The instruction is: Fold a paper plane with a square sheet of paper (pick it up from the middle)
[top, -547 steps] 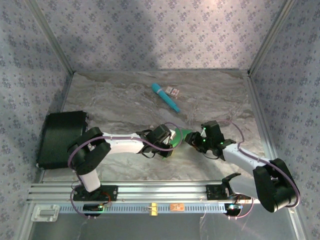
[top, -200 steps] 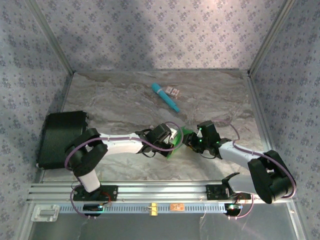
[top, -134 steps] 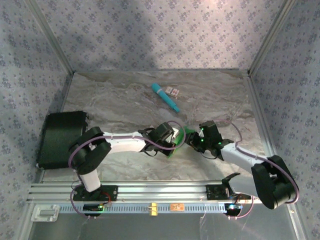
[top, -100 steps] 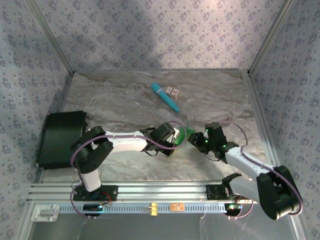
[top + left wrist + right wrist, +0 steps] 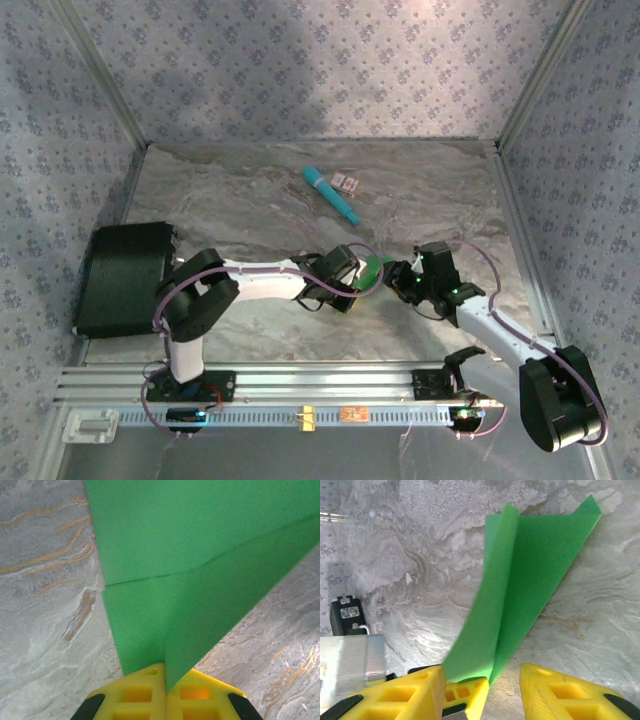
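left gripper [image 5: 165, 679] is clamped tight on the sheet of paper [image 5: 190, 545]. in the left wrist view the two yellow fingers are pressed together with the green edge coming straight up out of the seam between them. right gripper [image 5: 492, 680] is released, fingers standing apart. the near end of the sheet drops into that gap, close against the finger on the left of the right wrist view, with bare marble between the sheet and the other finger.

the paper is plain bright green, thin, no print on it. it's folded: the left wrist view shows one straight diagonal crease with a darker flap lying over a lighter layer. from the right wrist it looks like a long narrow v, one side curling up into a soft ridge, the other running out to a sharp corner at the far end.

from the top camera the two grippers face each other with the sheet bridging between them. that's about the middle of the worktop [image 5: 250, 210], a bit right of centre and nearer the near edge than the far one.

further out, a teal stick [image 5: 332, 195] lies toward the far edge, well apart from the paper, with a small card [image 5: 347, 182] just beside it. a black case [image 5: 120, 278] sits at the left edge.
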